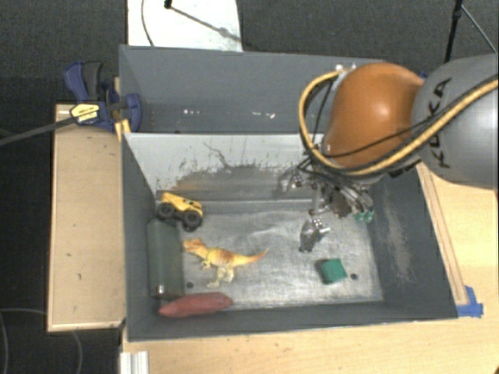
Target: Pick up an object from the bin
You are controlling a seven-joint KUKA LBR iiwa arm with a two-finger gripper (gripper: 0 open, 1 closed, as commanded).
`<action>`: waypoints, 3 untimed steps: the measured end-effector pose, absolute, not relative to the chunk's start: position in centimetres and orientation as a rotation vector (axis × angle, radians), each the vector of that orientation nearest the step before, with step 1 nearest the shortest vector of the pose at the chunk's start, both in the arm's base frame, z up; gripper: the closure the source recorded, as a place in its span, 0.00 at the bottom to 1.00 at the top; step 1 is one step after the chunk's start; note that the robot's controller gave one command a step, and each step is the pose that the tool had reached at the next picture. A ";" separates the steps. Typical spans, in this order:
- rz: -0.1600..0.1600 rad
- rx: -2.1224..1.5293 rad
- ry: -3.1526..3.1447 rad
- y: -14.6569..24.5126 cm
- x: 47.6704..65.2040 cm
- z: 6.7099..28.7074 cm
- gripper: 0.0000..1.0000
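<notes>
My gripper (311, 235) hangs low over the right half of the bin floor, under the arm's orange cover, with nothing seen held in it. A small green block (333, 270) lies just below and to the right of it, apart from it. An orange toy dinosaur (222, 257) lies on its side to the left, its tail pointing toward the gripper.
Along the bin's left wall lie a yellow toy truck (180, 209) with black wheels, a dark green cylinder (164, 259) and a red oblong piece (195, 305) at the front left. The arm and its cables cover the bin's back right corner.
</notes>
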State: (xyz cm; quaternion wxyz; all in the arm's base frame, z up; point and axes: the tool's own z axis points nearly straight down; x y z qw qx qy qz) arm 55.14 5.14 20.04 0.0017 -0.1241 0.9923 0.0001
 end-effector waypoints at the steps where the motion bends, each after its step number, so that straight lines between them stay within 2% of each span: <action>1: 0.002 -0.202 3.126 8.7 54.7 14.1 0.00; 2: 0.002 -0.319 3.118 11.0 57.6 7.3 1.00; 3: 0.002 -0.319 3.118 11.0 57.6 7.3 1.00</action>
